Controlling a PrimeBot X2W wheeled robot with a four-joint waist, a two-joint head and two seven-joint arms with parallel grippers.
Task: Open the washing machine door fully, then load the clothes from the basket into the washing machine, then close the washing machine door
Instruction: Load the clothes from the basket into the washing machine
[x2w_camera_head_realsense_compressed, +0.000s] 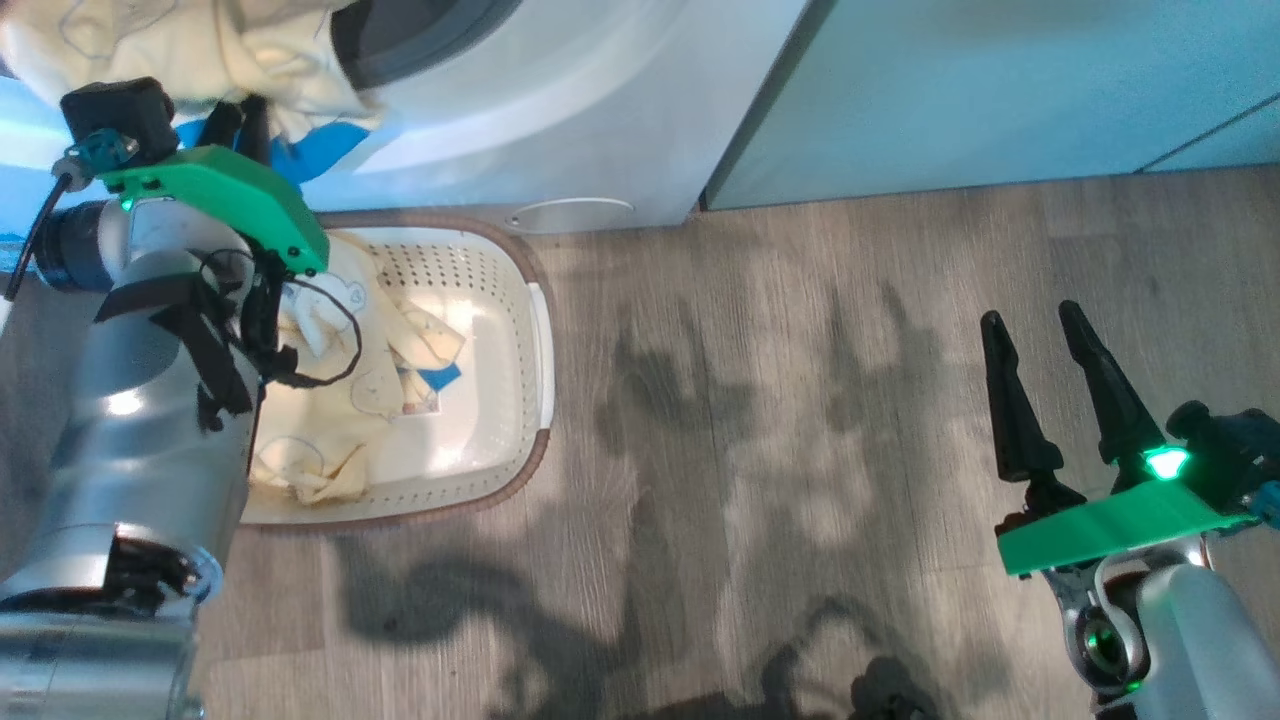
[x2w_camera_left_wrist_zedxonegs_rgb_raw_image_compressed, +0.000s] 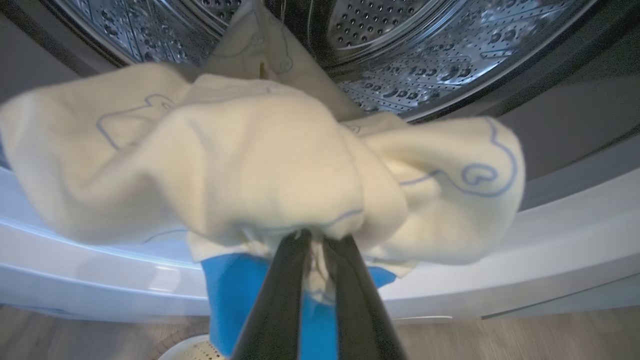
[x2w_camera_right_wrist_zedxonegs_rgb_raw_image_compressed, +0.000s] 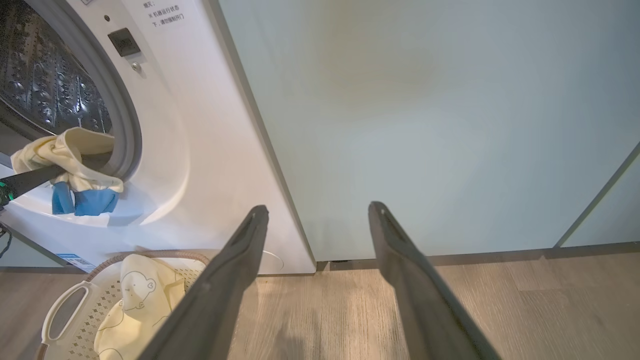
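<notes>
My left gripper (x2w_camera_left_wrist_zedxonegs_rgb_raw_image_compressed: 315, 240) is shut on a bunched pale yellow garment (x2w_camera_left_wrist_zedxonegs_rgb_raw_image_compressed: 240, 155) with a blue piece (x2w_camera_left_wrist_zedxonegs_rgb_raw_image_compressed: 225, 290) hanging under it. It holds the bundle at the lower lip of the washing machine (x2w_camera_head_realsense_compressed: 560, 110), just outside the steel drum (x2w_camera_left_wrist_zedxonegs_rgb_raw_image_compressed: 400, 50). From above, the same gripper (x2w_camera_head_realsense_compressed: 240, 125) is half buried in the cloth (x2w_camera_head_realsense_compressed: 200, 50). More clothes (x2w_camera_head_realsense_compressed: 370, 370) lie in the basket (x2w_camera_head_realsense_compressed: 540, 330) on the floor below the opening. My right gripper (x2w_camera_head_realsense_compressed: 1030, 330) hangs open and empty far to the right. The washing machine door is out of view.
Pale-green cabinets (x2w_camera_head_realsense_compressed: 1000, 90) stand right of the washer. Wood floor (x2w_camera_head_realsense_compressed: 800, 450) spreads between the basket and my right arm. My left forearm (x2w_camera_head_realsense_compressed: 150, 400) covers the basket's left side. The right wrist view takes in the basket handle (x2w_camera_right_wrist_zedxonegs_rgb_raw_image_compressed: 65, 305) and the held bundle (x2w_camera_right_wrist_zedxonegs_rgb_raw_image_compressed: 75, 165).
</notes>
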